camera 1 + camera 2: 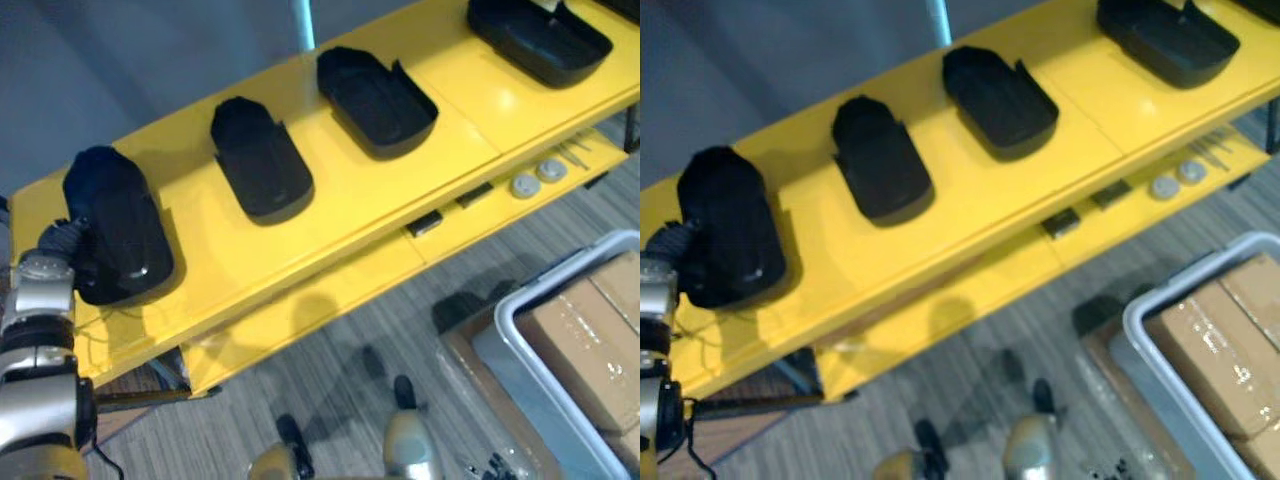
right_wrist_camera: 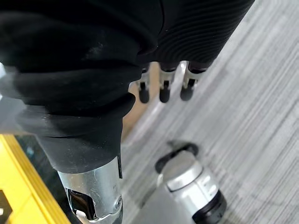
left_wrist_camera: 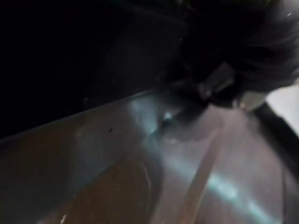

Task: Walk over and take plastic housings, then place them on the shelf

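Observation:
Several black plastic housings lie in a row on the yellow shelf's top board (image 1: 350, 200). The leftmost housing (image 1: 120, 225) sits open side up at the board's left end, and my left hand (image 1: 62, 238) is pressed against its left side, the rest of the hand hidden behind it. In the left wrist view the housing's dark glossy surface (image 3: 140, 154) is very close. The other housings (image 1: 260, 160) (image 1: 375, 100) (image 1: 540, 35) lie with their open side up further right. My right hand (image 2: 187, 42) hangs over the carpet, fingers (image 2: 162, 88) relaxed and holding nothing.
A lower yellow board (image 1: 330, 300) juts out below the top one, carrying two round discs (image 1: 537, 177) and small dark parts (image 1: 425, 222). A grey bin (image 1: 510, 330) with cardboard boxes (image 1: 590, 340) stands on the carpet at the lower right.

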Available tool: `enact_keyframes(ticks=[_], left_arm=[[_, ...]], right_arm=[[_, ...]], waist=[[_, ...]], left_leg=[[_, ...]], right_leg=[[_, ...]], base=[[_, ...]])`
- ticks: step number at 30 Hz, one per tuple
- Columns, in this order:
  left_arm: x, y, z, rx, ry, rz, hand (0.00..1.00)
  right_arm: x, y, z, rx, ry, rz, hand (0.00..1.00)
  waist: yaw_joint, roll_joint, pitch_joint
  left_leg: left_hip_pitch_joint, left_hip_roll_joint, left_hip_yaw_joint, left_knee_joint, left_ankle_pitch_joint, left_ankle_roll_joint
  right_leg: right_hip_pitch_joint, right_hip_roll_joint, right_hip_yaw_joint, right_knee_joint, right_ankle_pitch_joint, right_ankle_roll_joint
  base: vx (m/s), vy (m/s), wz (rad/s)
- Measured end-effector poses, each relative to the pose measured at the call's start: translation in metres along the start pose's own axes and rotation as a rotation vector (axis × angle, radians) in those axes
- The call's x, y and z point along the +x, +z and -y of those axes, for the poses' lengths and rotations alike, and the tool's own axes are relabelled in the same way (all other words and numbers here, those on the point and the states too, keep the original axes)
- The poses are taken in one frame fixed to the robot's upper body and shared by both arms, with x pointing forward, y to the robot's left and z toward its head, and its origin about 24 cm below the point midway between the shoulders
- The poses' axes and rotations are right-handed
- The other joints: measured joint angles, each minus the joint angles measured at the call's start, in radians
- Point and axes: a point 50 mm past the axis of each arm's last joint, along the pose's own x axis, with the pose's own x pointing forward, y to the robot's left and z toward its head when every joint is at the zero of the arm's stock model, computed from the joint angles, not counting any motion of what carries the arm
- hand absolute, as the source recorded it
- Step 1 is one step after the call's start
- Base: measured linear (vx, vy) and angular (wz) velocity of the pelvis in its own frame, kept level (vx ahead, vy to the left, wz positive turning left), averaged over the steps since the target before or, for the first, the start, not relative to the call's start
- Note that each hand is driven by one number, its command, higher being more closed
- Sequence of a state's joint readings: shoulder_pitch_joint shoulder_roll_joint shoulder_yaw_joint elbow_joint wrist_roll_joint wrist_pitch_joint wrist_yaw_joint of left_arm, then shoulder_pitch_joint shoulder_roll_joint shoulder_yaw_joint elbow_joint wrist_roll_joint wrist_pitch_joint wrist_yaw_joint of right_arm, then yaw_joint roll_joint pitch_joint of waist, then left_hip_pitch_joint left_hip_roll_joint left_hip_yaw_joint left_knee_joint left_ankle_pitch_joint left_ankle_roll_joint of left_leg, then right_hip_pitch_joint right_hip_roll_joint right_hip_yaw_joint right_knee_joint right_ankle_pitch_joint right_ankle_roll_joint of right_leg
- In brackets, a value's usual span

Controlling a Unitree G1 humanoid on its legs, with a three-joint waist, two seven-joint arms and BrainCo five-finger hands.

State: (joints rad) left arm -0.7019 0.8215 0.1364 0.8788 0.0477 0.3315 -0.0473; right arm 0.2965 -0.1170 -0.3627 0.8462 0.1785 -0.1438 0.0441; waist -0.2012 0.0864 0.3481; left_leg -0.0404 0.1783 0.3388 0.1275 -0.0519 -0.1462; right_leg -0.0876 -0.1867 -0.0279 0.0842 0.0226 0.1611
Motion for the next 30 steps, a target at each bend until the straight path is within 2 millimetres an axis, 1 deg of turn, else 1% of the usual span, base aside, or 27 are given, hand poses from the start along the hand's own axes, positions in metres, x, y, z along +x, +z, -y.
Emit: enact_keyframes(ticks=[4, 6, 8, 9, 12, 13, 14, 16, 18, 22, 30], left_arm=[[0.000, 0.008, -0.001, -0.019, 0.004, 0.018, 1.00], [0.000, 0.016, -0.002, -0.035, 0.006, 0.039, 1.00], [0.000, 0.031, -0.005, -0.060, 0.012, 0.076, 1.00], [0.000, 0.033, -0.006, -0.066, 0.014, 0.082, 1.00], [-0.001, 0.043, -0.008, -0.079, 0.023, 0.109, 1.00], [-0.001, 0.046, -0.011, -0.079, 0.031, 0.116, 1.00], [-0.002, 0.047, -0.015, -0.078, 0.042, 0.121, 0.00], [-0.002, 0.050, -0.023, -0.074, 0.069, 0.130, 0.00], [-0.003, 0.055, -0.026, -0.081, 0.098, 0.144, 0.00], [-0.004, 0.058, -0.027, -0.084, 0.104, 0.161, 0.00], [-0.003, 0.057, -0.028, -0.088, 0.124, 0.156, 0.00]], right_arm=[[0.001, 0.002, -0.002, 0.001, 0.004, 0.008, 0.00], [0.002, 0.005, -0.004, 0.002, 0.010, 0.016, 0.00], [0.005, 0.011, -0.008, 0.007, 0.020, 0.032, 0.00], [0.006, 0.012, -0.009, 0.007, 0.024, 0.035, 0.00], [0.006, 0.012, -0.012, -0.005, 0.038, 0.034, 0.00], [0.006, 0.013, -0.014, -0.001, 0.042, 0.035, 0.00], [0.007, 0.012, -0.015, 0.006, 0.046, 0.035, 0.00], [0.007, 0.014, -0.017, 0.005, 0.052, 0.038, 0.00], [0.007, 0.013, -0.017, 0.012, 0.052, 0.036, 0.00], [0.007, 0.012, -0.018, 0.025, 0.050, 0.033, 0.00], [0.007, 0.011, -0.020, 0.030, 0.055, 0.032, 0.00]], waist=[[-0.001, -0.010, 0.017], [0.002, -0.013, 0.036], [0.006, -0.018, 0.072], [0.008, -0.020, 0.081], [0.014, -0.028, 0.088], [0.016, -0.034, 0.093], [0.015, -0.039, 0.096], [0.016, -0.047, 0.101], [0.019, -0.049, 0.106], [0.024, -0.050, 0.108], [0.024, -0.051, 0.108]], left_leg=[[-0.038, 0.009, -0.005, 0.053, -0.027, 0.004], [-0.052, 0.013, -0.010, 0.079, -0.038, 0.008], [-0.071, 0.019, -0.020, 0.114, -0.054, 0.012], [-0.074, 0.020, -0.021, 0.120, -0.057, 0.011], [-0.103, 0.026, -0.029, 0.157, -0.075, 0.014], [-0.106, 0.027, -0.028, 0.166, -0.080, 0.014], [-0.116, 0.029, -0.030, 0.174, -0.084, 0.015], [-0.124, 0.036, -0.030, 0.191, -0.092, 0.014], [-0.136, 0.040, -0.035, 0.201, -0.096, 0.014], [-0.136, 0.044, -0.040, 0.206, -0.097, 0.013], [-0.128, 0.047, -0.039, 0.201, -0.097, 0.013]], right_leg=[[-0.014, 0.000, 0.000, 0.002, 0.000, 0.000], [-0.017, 0.001, 0.000, 0.008, -0.001, -0.001], [-0.019, 0.001, -0.001, 0.017, -0.002, -0.003], [-0.019, 0.002, -0.001, 0.019, -0.003, -0.003], [-0.035, 0.001, -0.001, 0.035, -0.011, 0.001], [-0.038, 0.001, 0.000, 0.041, -0.013, 0.003], [-0.040, 0.001, -0.001, 0.046, -0.016, 0.002], [-0.047, 0.004, 0.000, 0.049, -0.016, 0.002], [-0.053, 0.006, -0.001, 0.054, -0.016, 0.001], [-0.052, 0.011, -0.003, 0.060, -0.019, -0.003], [-0.047, 0.014, -0.002, 0.062, -0.020, -0.003]], base=[[0.00, 0.000, 0.00], [-0.01, 0.008, 0.02], [-0.05, 0.023, 0.05], [-0.06, 0.022, 0.07], [-0.04, 0.020, 0.03], [-0.04, 0.020, 0.00], [-0.03, 0.016, 0.00], [0.00, 0.000, 0.00], [0.00, 0.001, 0.03], [0.01, -0.002, 0.02], [0.00, 0.000, 0.00]])
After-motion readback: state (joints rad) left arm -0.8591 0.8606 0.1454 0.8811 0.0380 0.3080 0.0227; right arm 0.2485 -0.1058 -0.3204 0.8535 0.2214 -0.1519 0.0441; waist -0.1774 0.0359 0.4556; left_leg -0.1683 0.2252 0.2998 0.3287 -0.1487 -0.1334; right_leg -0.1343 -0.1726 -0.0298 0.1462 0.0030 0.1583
